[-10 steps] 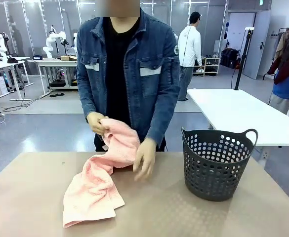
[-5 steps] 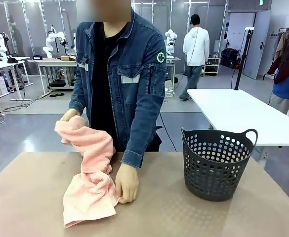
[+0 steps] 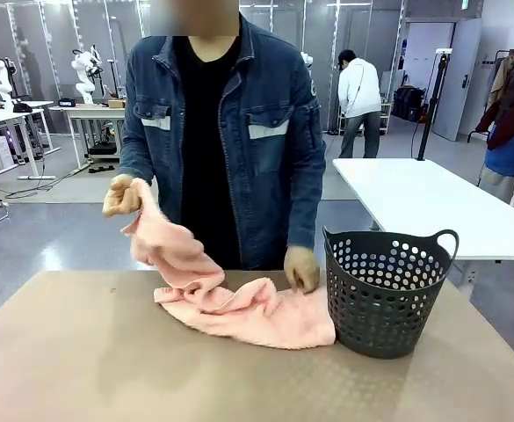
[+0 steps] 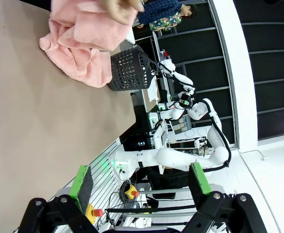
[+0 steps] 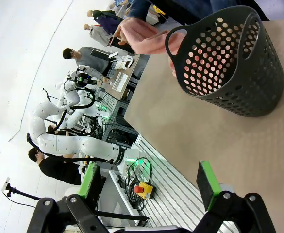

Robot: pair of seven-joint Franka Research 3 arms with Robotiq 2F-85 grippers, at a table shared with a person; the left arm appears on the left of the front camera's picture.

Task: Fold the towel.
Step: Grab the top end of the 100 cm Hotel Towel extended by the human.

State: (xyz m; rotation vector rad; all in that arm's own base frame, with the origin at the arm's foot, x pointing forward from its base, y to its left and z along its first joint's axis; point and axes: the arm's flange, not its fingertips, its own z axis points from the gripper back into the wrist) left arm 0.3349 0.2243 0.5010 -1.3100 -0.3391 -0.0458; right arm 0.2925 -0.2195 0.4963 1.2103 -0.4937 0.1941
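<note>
The towel (image 3: 239,312) lies mostly on the table (image 3: 81,369), at the far side where the person stands. It is bunched, not flat. One end is lifted in the person's raised hand (image 3: 120,195). The other end rests on the table and touches the foot of the dark basket (image 3: 388,294). The person's lower hand (image 3: 302,268) is on this end, just beside the basket's rim.

In the left wrist view, the left gripper (image 4: 140,182) has its two fingers spread wide, with nothing between the green pads. The towel (image 4: 83,43) is well apart from it, at the top of the picture, with bare table between them. The basket (image 4: 129,70) stands just beside the towel.

In the right wrist view, the right gripper (image 5: 149,184) is also spread wide and holds nothing. The basket (image 5: 229,63) stands between this gripper and the towel (some pink shows through the basket's holes, I think it is the towel). A hand (image 5: 142,36) of the person is near the basket's handle. Neither gripper touches the towel.
</note>
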